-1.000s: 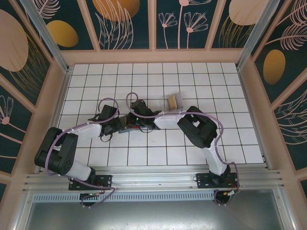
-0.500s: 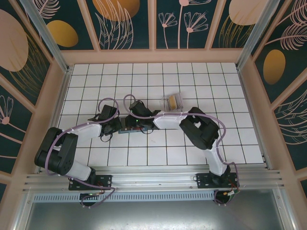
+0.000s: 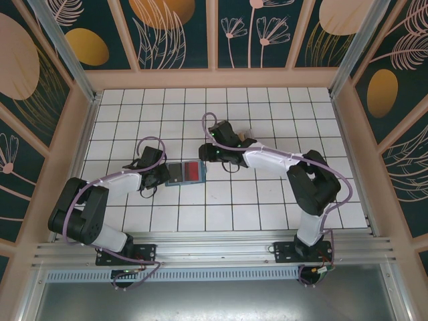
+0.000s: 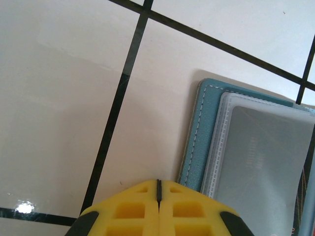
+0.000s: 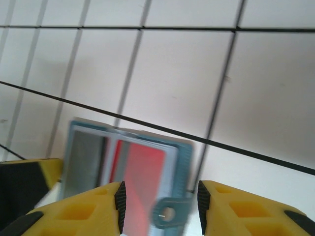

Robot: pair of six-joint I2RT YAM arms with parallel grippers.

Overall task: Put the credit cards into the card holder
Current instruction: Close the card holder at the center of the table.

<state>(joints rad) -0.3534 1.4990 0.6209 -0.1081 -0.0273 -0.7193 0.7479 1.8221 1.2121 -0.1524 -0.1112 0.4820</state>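
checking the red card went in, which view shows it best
Right wrist: the red card lies large, if blurred, in the wallet's right half. Top shows it whole but small. Left wrist catches the wallet's grey half.

Teal stitched leatherette card holder (image 4: 195, 142) matt, its grey plastic sleeves (image 4: 256, 157) semi-gloss; white tiled surface (image 4: 54, 98) glossy, smooth.

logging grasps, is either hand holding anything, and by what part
Nothing is held. Left hand is shut and empty at the card holder's edge; right hand is open and empty.
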